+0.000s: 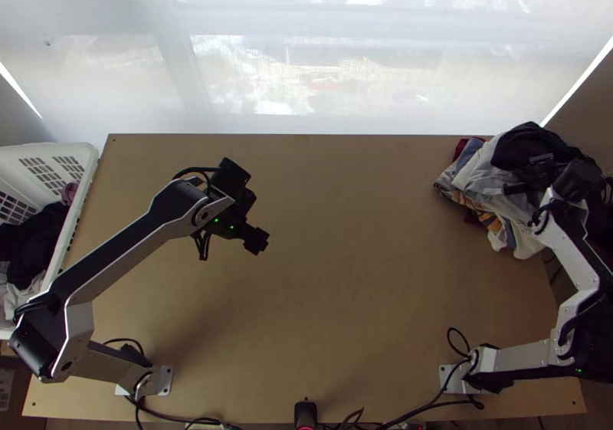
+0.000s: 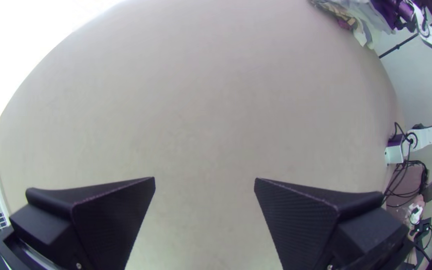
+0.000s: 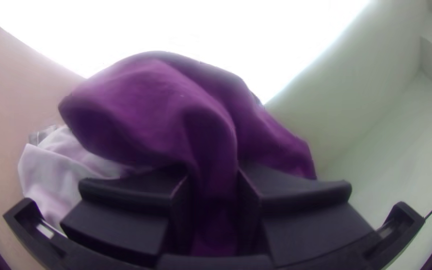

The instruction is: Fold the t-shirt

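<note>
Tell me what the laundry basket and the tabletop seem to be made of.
The laundry basket looks like white moulded plastic, smooth-faced, with rows of slots through its walls. The tabletop looks like matte wood board, even and tan; solid wood or fibreboard, I can't tell.

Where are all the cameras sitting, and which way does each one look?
Top view: high over the table's near edge, looking steeply down; the left arm and right arm show.
Left wrist view: on the left arm's wrist, looking past its own open left claw at the table.
Right wrist view: on the right arm's wrist, looking past its own right claw at the dark cloth it pinches.
Shared: the top and left wrist views both show the basket, clothes pile and right arm.
</note>
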Action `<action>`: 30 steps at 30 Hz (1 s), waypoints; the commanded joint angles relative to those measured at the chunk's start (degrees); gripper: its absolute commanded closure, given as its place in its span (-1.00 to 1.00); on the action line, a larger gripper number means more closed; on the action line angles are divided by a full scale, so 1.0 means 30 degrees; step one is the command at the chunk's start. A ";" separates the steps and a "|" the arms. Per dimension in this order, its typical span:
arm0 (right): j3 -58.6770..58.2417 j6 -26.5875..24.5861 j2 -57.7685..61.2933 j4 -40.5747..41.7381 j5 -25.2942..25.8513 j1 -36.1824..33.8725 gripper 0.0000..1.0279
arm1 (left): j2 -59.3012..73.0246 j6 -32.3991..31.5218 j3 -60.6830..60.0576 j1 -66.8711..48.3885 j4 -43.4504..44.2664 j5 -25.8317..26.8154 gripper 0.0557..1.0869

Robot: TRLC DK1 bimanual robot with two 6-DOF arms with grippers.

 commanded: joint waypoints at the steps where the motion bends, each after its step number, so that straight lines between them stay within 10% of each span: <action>1: -0.0192 0.0146 0.1119 0.0026 0.0646 0.1291 0.95 | -0.0490 -0.0058 -0.0572 0.0349 -0.0059 0.0017 -0.88; 6: -0.0514 0.0234 0.1324 0.0026 0.0792 0.1262 0.86 | -0.0519 -0.0146 -0.0748 0.0349 -0.0030 -0.0012 -0.88; 14: -0.1716 0.1757 -0.0961 -0.0530 0.0822 0.1027 -0.93 | -0.0314 -0.0146 -0.0777 0.0349 0.0117 0.0017 -0.88; 23: -0.0221 0.4043 -0.5414 -0.0970 0.0909 0.0793 -0.92 | -0.0284 -0.0205 -0.1187 0.0349 0.0146 0.0017 -0.88; 30: 0.5433 0.5888 -0.1605 -0.2815 0.0617 0.1174 -0.92 | -0.0343 -0.0381 -0.0924 0.0144 0.0146 0.0017 -0.88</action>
